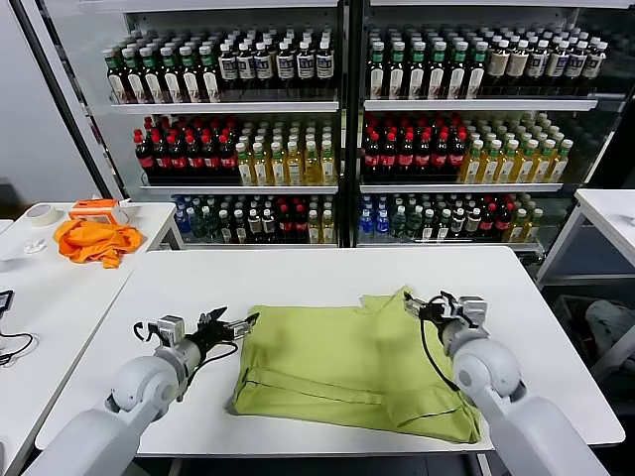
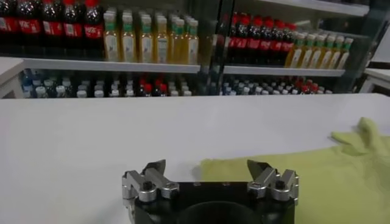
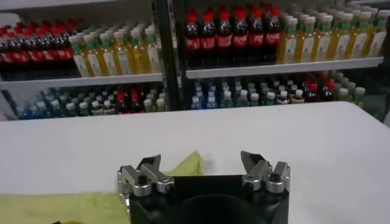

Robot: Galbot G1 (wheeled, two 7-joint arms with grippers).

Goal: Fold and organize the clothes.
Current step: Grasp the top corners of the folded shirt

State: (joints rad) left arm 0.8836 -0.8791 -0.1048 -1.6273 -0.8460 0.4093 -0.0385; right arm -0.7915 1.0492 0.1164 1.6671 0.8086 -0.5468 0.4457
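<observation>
While flat, polo shirt long axis left-right, collar twd right; both grippers' fingers apart.

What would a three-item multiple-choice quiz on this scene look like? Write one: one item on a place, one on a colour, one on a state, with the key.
1. Where does the orange cloth lie?
A. on the side table at the robot's left
B. on the polo shirt
C. on a drinks shelf

2. What colour is the polo shirt on the white table?
A. dark blue
B. light yellow-green
C. red

3. How do the two end effectors stand?
A. both shut on the shirt
B. left open, right shut on the collar
C. both open, holding nothing

Key:
1 A, the head view shows it on the side table, apart from the shirt.
2 B, the shirt is yellow-green in every view.
3 C, the left end effector and the right end effector show spread fingers with nothing between them, at the shirt's edges.
</observation>
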